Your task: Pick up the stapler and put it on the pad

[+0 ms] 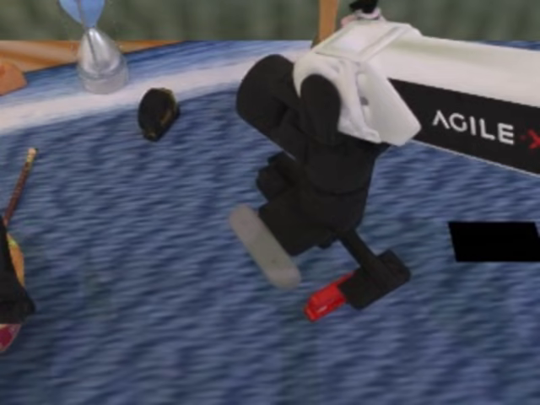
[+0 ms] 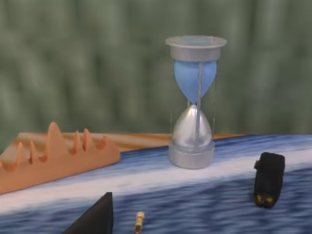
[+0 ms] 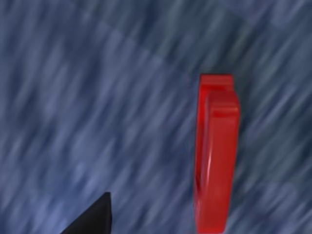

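Note:
The red stapler (image 1: 325,300) lies on the blue cloth a little right of the table's middle. Its right end is hidden under my right gripper (image 1: 371,274), which hangs over it from the long white arm. In the right wrist view the stapler (image 3: 217,156) lies lengthwise beside one black fingertip (image 3: 97,217), with a wide stretch of cloth between them and nothing gripped; the gripper is open. The black pad (image 1: 494,241) lies flat near the right edge, apart from the stapler. My left gripper (image 1: 10,295) rests open at the table's left edge.
A silver hourglass (image 1: 99,51) with blue glass stands at the back left, a black oval object (image 1: 158,112) near it. A thin wooden stick (image 1: 18,186) lies by the left arm. An orange toothed rack (image 2: 53,156) sits at the back left corner.

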Controlling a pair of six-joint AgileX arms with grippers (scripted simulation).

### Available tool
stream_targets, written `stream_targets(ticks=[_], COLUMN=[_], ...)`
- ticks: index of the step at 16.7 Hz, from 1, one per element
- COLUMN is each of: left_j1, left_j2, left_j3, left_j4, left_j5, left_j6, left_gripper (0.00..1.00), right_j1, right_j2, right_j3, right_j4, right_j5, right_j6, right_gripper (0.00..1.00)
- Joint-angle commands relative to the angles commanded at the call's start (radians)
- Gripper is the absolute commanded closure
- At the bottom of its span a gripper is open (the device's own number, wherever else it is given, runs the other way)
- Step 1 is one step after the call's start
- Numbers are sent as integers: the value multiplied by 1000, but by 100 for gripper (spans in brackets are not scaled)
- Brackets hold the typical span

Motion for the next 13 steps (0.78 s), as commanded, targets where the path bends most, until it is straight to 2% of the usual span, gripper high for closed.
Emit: stream_targets(ticks=[3,8,13], left_j1=[0,0,0], left_j2=[0,0,0], left_j3=[0,0,0], left_j4=[0,0,0], left_j5=[0,0,0], left_j6=[0,0,0], left_gripper=[0,0,0], right_j1=[3,5,6], right_j2=[25,103,125], right_j3=[-50,-184,-217], right_j4=[69,296,341], right_j5=[1,1,1], right_j6=[0,3,3], right_gripper=[0,0,0])
